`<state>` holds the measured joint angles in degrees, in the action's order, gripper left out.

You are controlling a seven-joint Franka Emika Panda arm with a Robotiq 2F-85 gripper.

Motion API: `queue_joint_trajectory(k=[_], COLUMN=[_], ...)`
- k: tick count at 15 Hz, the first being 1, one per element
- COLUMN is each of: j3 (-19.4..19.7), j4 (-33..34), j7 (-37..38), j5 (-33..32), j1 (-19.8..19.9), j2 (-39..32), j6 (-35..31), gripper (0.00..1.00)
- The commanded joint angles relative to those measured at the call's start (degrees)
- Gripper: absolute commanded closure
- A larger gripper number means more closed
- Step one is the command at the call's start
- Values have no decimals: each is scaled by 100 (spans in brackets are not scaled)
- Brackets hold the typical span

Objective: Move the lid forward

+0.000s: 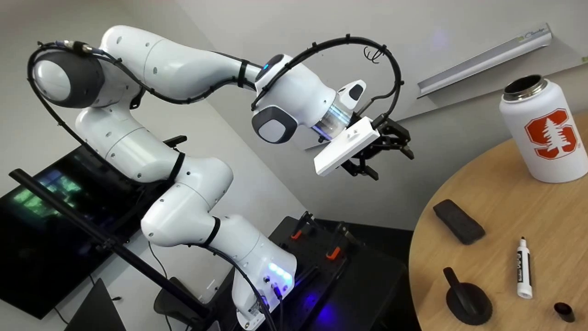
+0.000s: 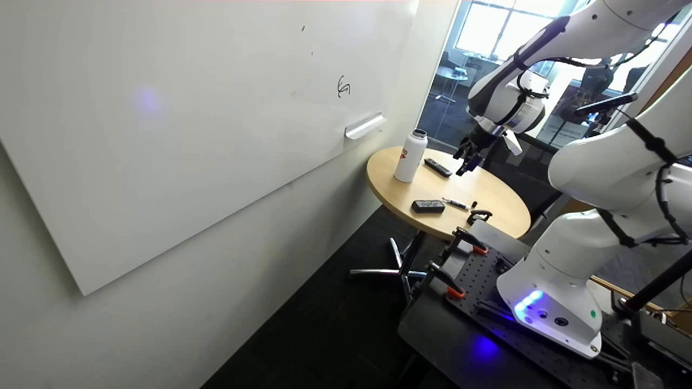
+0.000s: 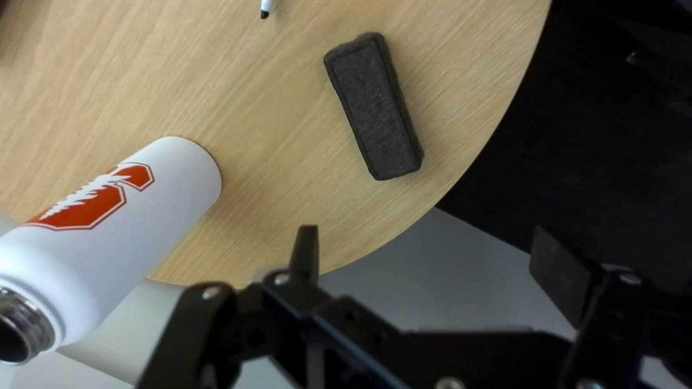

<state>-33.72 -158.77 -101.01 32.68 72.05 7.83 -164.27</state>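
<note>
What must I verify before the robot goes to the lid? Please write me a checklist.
1) End effector open and holding nothing: ok.
2) Lid lying on the table, handle uppermost: ok.
3) Marker apart from the lid: ok.
4) White bottle standing upright: ok.
5) End effector at the lid: not ok, it is raised and away from it.
6) Exact stopping place: cannot tell, no mark shows it.

The lid [image 1: 469,303] is black, the bottle [image 1: 535,111] white with red emblem [image 1: 552,134].

red S [image 1: 541,131] with tree [image 1: 554,139] on bottle [image 1: 539,110], "Claridge" on whiteboard tray [image 1: 484,61]
</note>
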Motion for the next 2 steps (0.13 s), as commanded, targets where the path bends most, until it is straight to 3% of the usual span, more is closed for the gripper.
queue_joint_trajectory(k=[1,2], j3=[-11,-20], j4=[-2,-2], j7=[1,1], j5=[0,-1], j1=[-3,-5], j2=[-24,-55], j6=[0,-1], gripper=[0,0])
